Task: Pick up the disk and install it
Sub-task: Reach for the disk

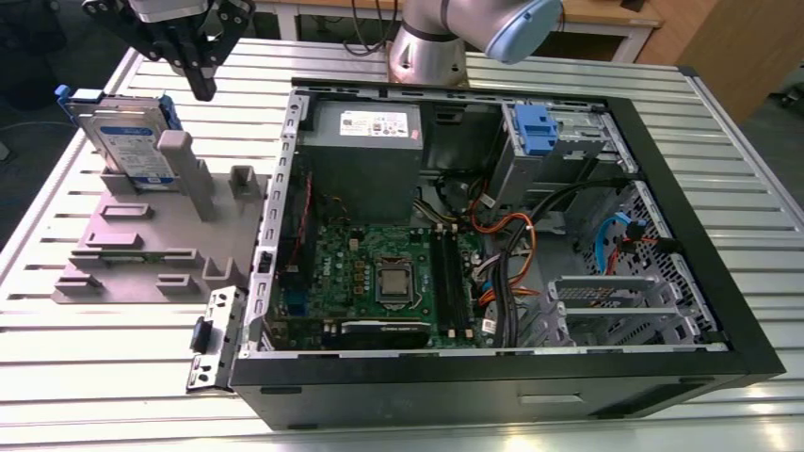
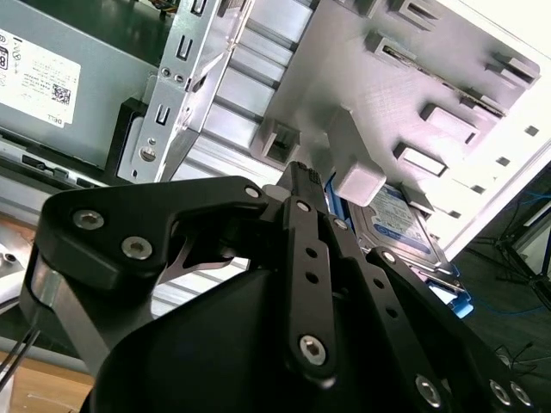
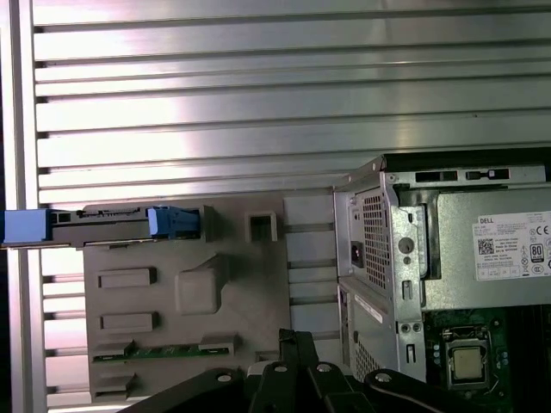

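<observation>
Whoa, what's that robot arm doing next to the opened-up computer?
It's working on putting a disk into the computer. Right now the gripper hangs off to the side of the disk, fingers shut and holding nothing. The disk stands on edge in a grey holder on the table, at the exterior view's left of the open computer case. So the disk hasn't been picked up yet.
</observation>
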`<state>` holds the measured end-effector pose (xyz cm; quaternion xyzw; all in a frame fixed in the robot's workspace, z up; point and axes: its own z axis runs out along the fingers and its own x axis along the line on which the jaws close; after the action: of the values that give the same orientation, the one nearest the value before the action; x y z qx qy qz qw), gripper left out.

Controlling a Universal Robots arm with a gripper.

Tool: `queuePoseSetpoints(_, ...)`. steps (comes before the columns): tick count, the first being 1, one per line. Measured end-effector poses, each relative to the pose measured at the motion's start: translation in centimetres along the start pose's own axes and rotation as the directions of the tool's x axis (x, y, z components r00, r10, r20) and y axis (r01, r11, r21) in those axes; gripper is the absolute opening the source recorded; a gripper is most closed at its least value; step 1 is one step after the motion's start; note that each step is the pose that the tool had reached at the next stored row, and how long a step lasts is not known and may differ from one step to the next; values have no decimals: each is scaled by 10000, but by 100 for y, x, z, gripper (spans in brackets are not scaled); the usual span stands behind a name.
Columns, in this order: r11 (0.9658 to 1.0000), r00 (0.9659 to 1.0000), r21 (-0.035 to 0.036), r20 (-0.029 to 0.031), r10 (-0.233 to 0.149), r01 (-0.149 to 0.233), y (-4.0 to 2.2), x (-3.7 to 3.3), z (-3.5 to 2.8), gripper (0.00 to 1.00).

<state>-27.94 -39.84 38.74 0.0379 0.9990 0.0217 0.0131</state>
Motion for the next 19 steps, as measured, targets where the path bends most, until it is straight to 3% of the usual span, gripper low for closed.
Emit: queuePoseSetpoints(19,10000,10000,1,-1,0,0,-3,48,0,11)
